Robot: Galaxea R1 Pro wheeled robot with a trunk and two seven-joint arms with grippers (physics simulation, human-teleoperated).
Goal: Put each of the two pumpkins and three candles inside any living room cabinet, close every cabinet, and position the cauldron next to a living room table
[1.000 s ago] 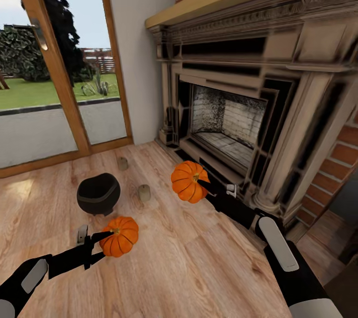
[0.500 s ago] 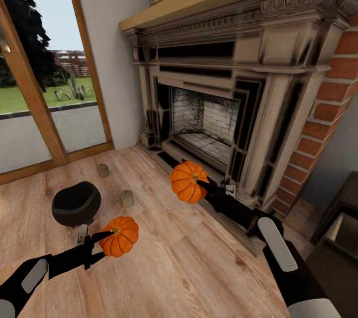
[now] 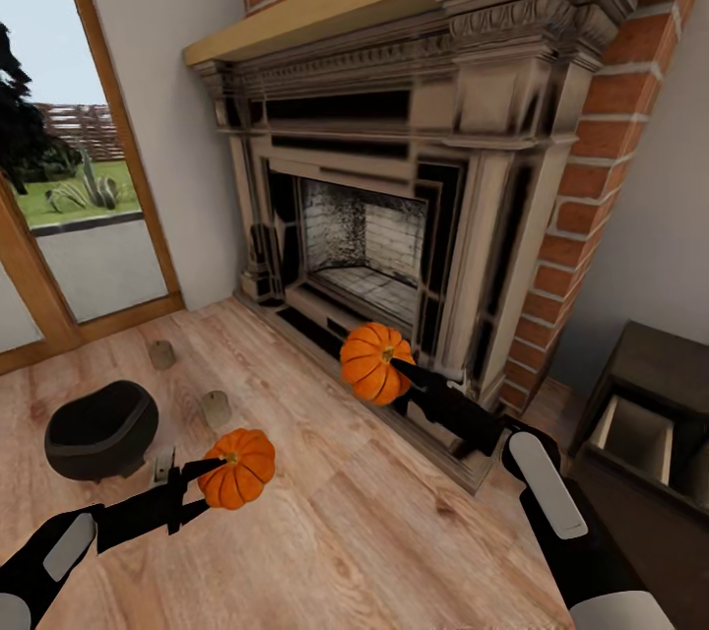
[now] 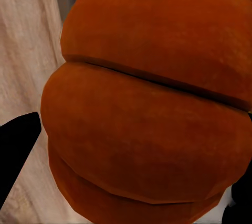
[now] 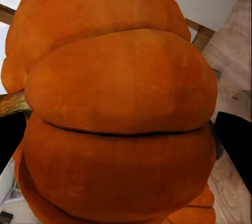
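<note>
- Cauldron (image 3: 100,428) on the floor far left, not yet by a table; two candles (image 3: 161,353) lie just right of it
- Left gripper (image 3: 209,475) clamps the smaller pumpkin (image 3: 237,468)
- Right gripper (image 3: 399,370) clamps the larger pumpkin (image 3: 372,361)
- Cabinet (image 3: 640,433) at right, drawer open, nothing stowed

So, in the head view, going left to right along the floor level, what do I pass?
Cauldron → candle → second candle → pumpkin in the left gripper → pumpkin in the right gripper → dark cabinet with an open compartment.
</note>
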